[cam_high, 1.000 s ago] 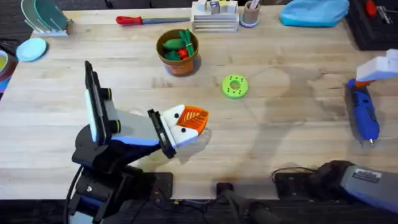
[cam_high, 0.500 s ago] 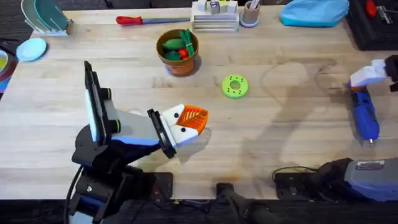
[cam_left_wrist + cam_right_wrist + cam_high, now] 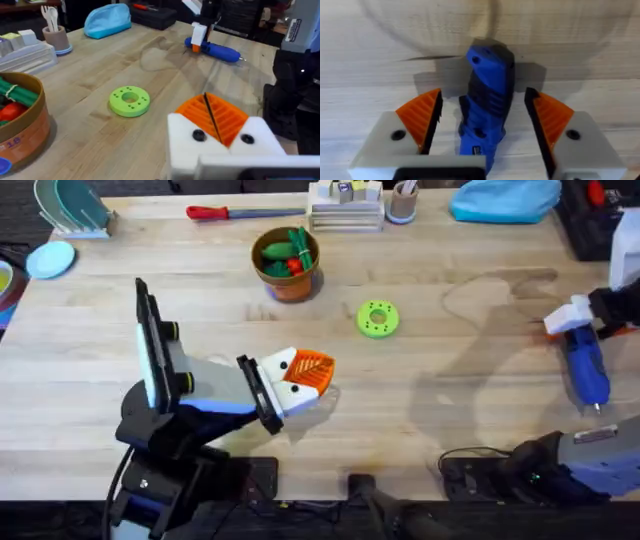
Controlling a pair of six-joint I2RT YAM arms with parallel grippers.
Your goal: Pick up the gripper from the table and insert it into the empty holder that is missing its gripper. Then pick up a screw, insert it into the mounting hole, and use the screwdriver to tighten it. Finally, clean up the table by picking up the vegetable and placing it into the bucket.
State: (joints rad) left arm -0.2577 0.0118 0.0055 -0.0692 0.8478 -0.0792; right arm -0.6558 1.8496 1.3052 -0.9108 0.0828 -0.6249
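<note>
Now the right claw hangs open astride the screwdriver on the desk — left claw pressed closed.

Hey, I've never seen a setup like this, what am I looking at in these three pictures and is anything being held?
Two robot arms work at a wooden table. One picture looks down from above; the other two come from cameras on each arm's wrist. The left gripper rests low over the table, fingers closed together, holding nothing. The right gripper is open, its orange fingers on either side of the blue screwdriver that lies on the table, not yet squeezing it. Also on the table: a brown bucket with toy vegetables in it, a green ring and a red-handled tool.
</note>
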